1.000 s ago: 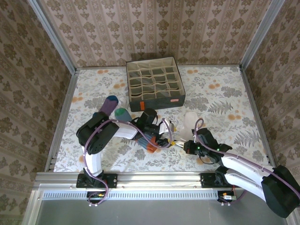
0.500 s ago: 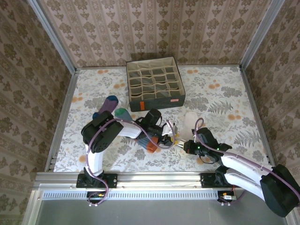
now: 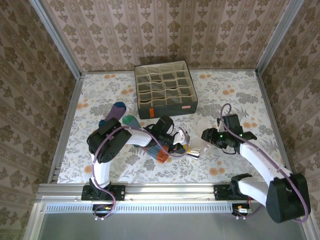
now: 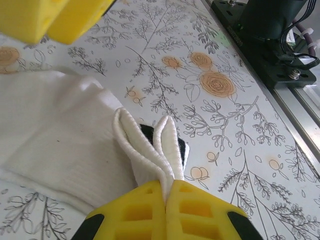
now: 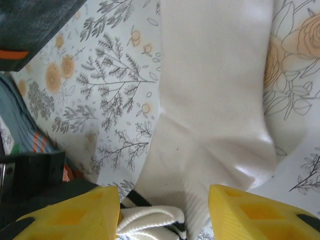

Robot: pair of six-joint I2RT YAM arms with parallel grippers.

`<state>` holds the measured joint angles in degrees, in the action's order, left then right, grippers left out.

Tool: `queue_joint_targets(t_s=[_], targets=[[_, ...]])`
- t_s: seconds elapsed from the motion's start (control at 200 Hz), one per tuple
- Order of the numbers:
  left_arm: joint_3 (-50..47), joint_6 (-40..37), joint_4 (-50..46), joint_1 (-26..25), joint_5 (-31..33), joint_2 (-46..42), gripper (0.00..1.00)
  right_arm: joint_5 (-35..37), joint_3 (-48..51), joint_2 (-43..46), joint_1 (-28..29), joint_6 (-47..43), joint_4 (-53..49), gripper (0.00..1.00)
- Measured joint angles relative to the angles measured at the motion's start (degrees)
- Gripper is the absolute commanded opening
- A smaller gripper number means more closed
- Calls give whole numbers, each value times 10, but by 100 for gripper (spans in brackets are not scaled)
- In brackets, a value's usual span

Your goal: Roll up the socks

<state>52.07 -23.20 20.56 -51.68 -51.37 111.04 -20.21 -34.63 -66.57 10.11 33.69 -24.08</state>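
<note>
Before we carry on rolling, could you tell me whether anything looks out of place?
Nothing looks spilled or damaged. The cuff of the white sock is bunched into a fold in the shut left pincer; the rest lies flat, unrolled.

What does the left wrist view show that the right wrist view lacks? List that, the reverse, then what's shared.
Left wrist: the left gripper shut on the white sock's folded cuff, and a black arm base. Right wrist: the right gripper open above the sock's flat length, a corner of the grey box and the striped sock. Shared: the white sock and the floral table cover.
</note>
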Motion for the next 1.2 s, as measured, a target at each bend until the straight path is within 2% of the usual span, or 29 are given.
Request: queue_joint_targets(t_s=[0.12,0.21,0.385,0.45,0.505,0.575,0.7,0.88,1.205], targets=[[0,0,-20,-8,0,0,0,1,-25,-107,0,-16,2,30],[1,-4,-37,-14,-2,-4,0,5,-50,-179,0,-34,2,26],[5,-16,-75,-20,-21,-24,0,2,-123,-256,1,-70,18,24],[14,-22,-89,-20,-29,-24,0,2,-134,-269,2,-82,33,30],[23,-26,-103,-20,-34,-24,0,0,-134,-266,2,-83,42,38],[32,-25,-117,-20,-41,-24,0,0,-127,-249,5,-85,51,43],[59,-9,-126,-15,-51,-14,0,-5,-80,-172,20,-76,69,46],[84,43,-112,10,-66,13,0,-29,26,-60,71,-31,132,52],[107,97,-143,25,-63,56,0,-25,99,-52,99,20,197,57]])
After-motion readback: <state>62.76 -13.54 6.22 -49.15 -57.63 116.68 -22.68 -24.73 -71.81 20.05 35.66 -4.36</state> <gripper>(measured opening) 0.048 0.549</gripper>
